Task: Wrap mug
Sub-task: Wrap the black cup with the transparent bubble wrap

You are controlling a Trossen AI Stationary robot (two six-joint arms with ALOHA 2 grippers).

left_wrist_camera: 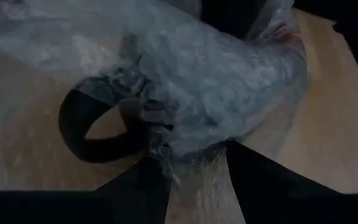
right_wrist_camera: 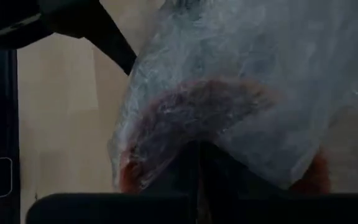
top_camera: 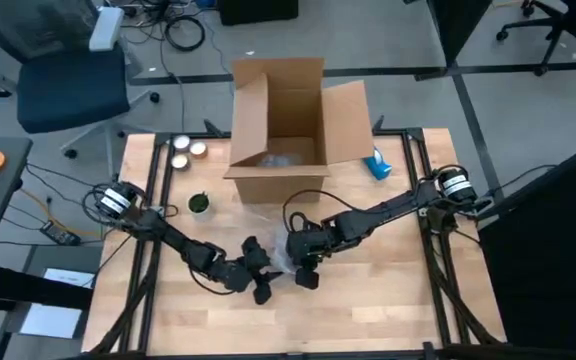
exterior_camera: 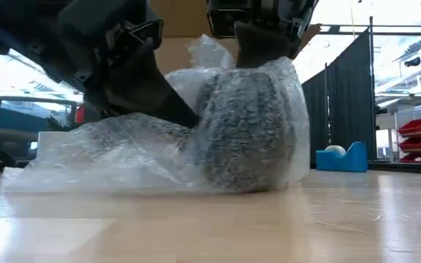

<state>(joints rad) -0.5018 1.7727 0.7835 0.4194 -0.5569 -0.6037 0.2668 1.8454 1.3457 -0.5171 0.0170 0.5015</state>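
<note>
A dark speckled mug (exterior_camera: 251,139) stands on the table inside a sheet of clear bubble wrap (exterior_camera: 123,157), which trails toward the table's left. Its dark handle (left_wrist_camera: 86,130) shows bare in the left wrist view. My left gripper (top_camera: 258,278) is open at the mug's left side, by the handle. My right gripper (top_camera: 304,262) comes down on the mug's top and is shut on the wrap. The mug's reddish inside (right_wrist_camera: 185,118) shows through the wrap. My left gripper slants down from the table's left, and one finger (exterior_camera: 170,102) lies against the wrap on the mug's left side. The wrap's ragged edge (left_wrist_camera: 163,152) by the handle touches a fingertip; bare table shows between the fingers. My right gripper pinches the wrap (right_wrist_camera: 229,155) between its two fingers from above, over the mug's rim. Whether the rim is also between them, the wrap hides. The mug stays upright on the table.
An open cardboard box (top_camera: 280,130) stands behind the mug at the table's far side. A blue tape dispenser (top_camera: 378,165) is at its right; two small tins (top_camera: 186,148) and a small green thing (top_camera: 199,203) are at its left. Bare wood lies toward the near edge.
</note>
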